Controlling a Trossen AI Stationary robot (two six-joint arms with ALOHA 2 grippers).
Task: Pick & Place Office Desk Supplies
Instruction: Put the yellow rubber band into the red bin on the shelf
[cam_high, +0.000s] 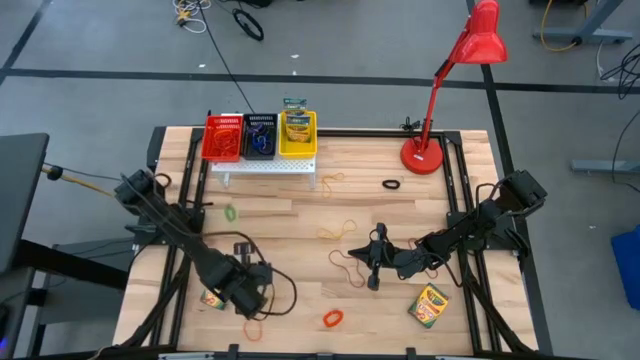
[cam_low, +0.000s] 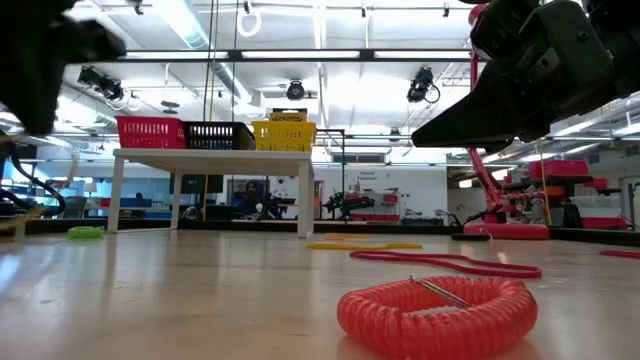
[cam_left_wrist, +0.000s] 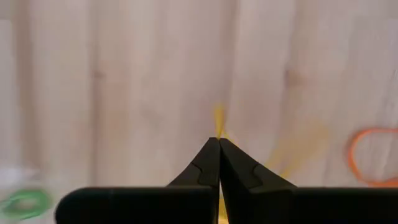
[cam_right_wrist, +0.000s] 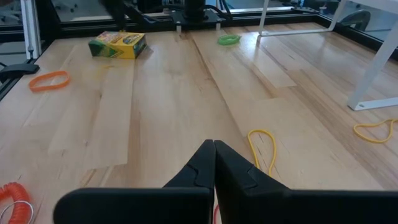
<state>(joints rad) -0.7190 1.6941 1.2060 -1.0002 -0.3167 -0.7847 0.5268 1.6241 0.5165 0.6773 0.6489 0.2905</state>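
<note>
My left gripper (cam_high: 251, 298) is at the near left of the table, pointing steeply down, shut on a thin yellow rubber band (cam_left_wrist: 219, 123). A yellow-and-green crayon box (cam_high: 212, 298) lies just left of it and an orange band (cam_high: 252, 327) just nearer. My right gripper (cam_high: 375, 268) is shut near the table's middle, slanting down over a thin red rubber band (cam_high: 350, 265) that lies flat. A second crayon box (cam_high: 428, 305) lies at the near right, and a red coil loop (cam_high: 332, 318) lies near the front edge. My left gripper pinches the yellow rubber band (cam_left_wrist: 219, 124) between its two fingertips, coming from above and pointing down. A blurred yellow strand (cam_left_wrist: 298, 146) trails away from the tips over the wood. Whether any of the band still lies on the table does not show.
A white stand (cam_high: 265, 167) at the far edge carries red, dark and yellow baskets, with a crayon box in the yellow one (cam_high: 297, 128). A red lamp (cam_high: 425, 155) stands at the far right. A green loop (cam_high: 232, 213), a black loop (cam_high: 391, 185) and yellow bands (cam_high: 340, 232) lie scattered.
</note>
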